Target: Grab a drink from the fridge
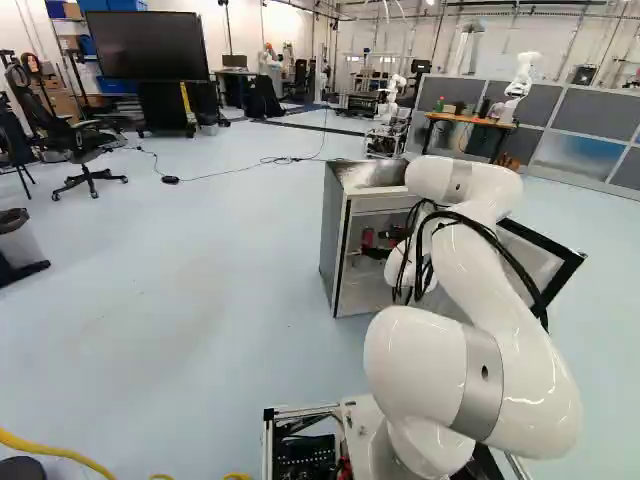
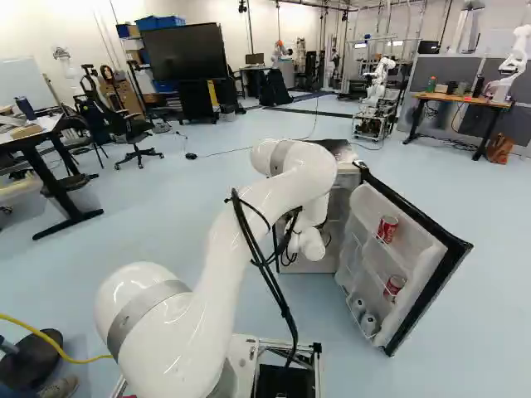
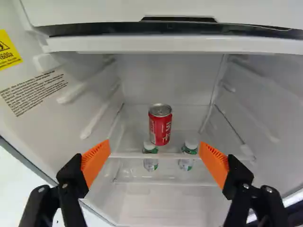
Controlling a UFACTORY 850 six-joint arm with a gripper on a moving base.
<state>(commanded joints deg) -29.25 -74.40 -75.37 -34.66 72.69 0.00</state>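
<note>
In the left base view my gripper (image 1: 374, 246) is at the front opening of the fridge (image 1: 336, 245), partly hidden by the arm. The wrist view shows the gripper (image 3: 155, 149) open, its orange pads wide apart with nothing between them. Ahead of the fingers, a red can (image 3: 160, 126) stands upright on a clear shelf inside. Two small bottles with green labels, one (image 3: 150, 161) and another (image 3: 186, 161), show around and below that shelf's front edge. In the right base view, the swung-out door holds a red can (image 2: 387, 229), a second red can (image 2: 394, 287) and pale cans (image 2: 369, 322).
The open fridge door (image 2: 425, 286) stands out to the right of the arm. A white ledge (image 3: 165, 45) crosses above the fridge opening, with side walls on both sides. Far off are a desk (image 2: 460, 99) and another robot (image 2: 516, 62). A yellow cable (image 1: 60, 453) lies near the base.
</note>
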